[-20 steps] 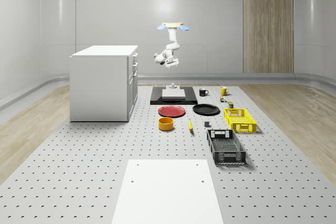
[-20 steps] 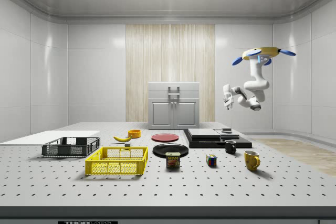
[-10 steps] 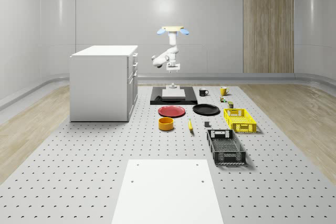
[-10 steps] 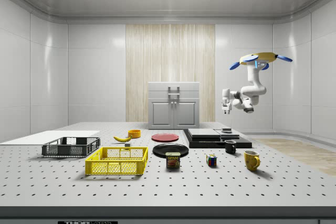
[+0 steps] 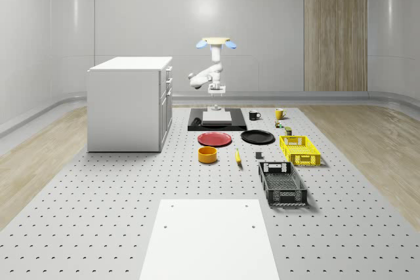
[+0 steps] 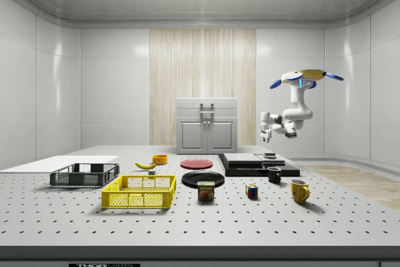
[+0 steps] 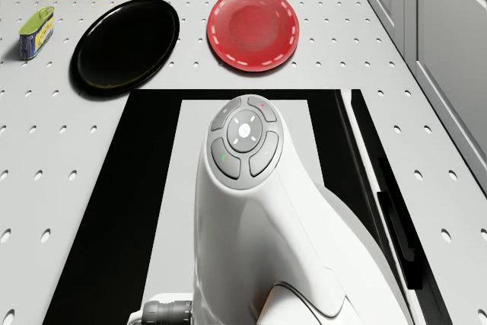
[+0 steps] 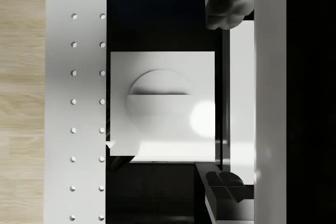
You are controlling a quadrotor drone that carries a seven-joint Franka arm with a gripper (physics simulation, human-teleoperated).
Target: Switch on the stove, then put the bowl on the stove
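Stove (image 5: 216,121) switch comes first: the drone (image 5: 215,42) hovers above it, gripper (image 6: 265,134) spread wide, needing to descend onto the knob (image 8: 159,100).

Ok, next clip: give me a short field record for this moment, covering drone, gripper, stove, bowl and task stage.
drone: hovers above the far end of the stove
gripper: open, pointing down over the stove's white knob block, not touching it
stove: black base on the table, beside the cabinet
bowl: orange, on the table in front of the red plate, untouched
task stage: switching on not yet done; bowl not on stove
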